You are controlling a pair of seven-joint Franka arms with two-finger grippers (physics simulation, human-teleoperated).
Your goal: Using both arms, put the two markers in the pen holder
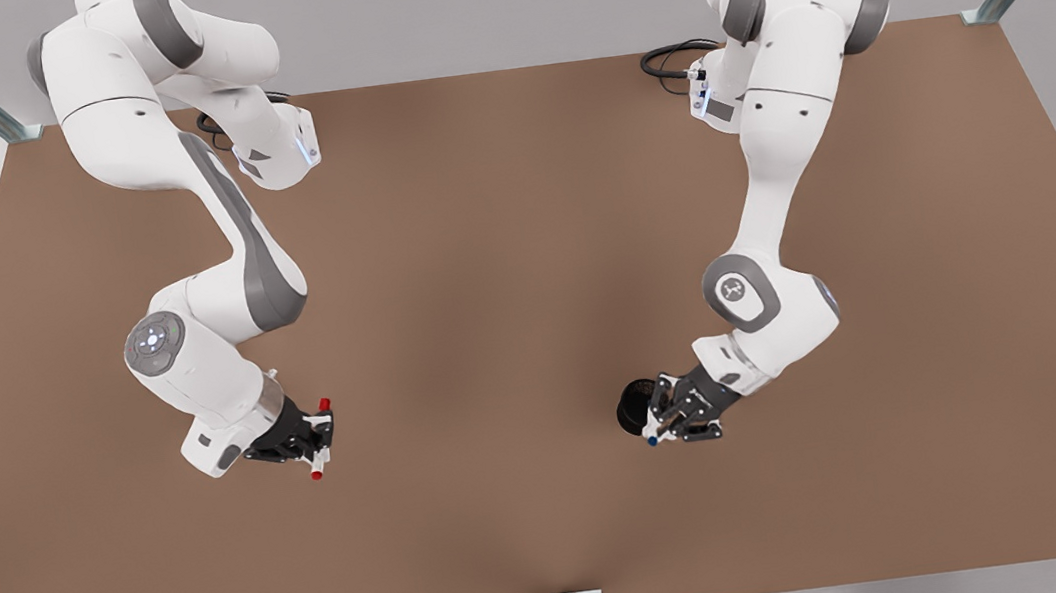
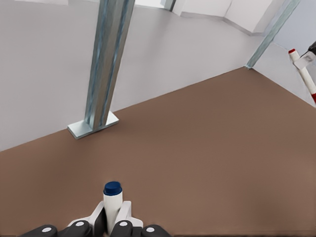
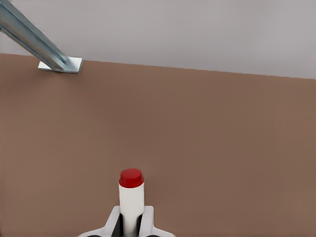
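**A:** Where do the two markers sit at this point?

**B:** Each is off the table (image 1: 530,316) in a gripper. The left gripper (image 1: 675,423), on the front view's right, is clenched on the blue marker (image 2: 112,205); its fingers (image 2: 96,217) press the white barrel from both sides. The right gripper (image 1: 316,441), on the front view's left, is clamped the same way round the red marker (image 3: 131,200). The pen holder (image 1: 637,404) stands just beside the left gripper and well apart from the right one.

**A:** How would they likely handle?

**B:** They look light, stiff and smooth. A thin round barrel could probably twist or slide between flat pads, so a hold near the middle of the barrel, as the red one shows in the front view with an end sticking out either way, seems sensible. The holder's mouth is narrow, so a tilted marker might catch the rim or tip the cup.

**A:** What is hard to make out?

**B:** The left gripper covers part of the holder, so how far the blue marker is from the rim cannot be told. In both wrist views the lower barrels are cut off below the fingers. The far red marker in the left wrist view is clipped at the edge.
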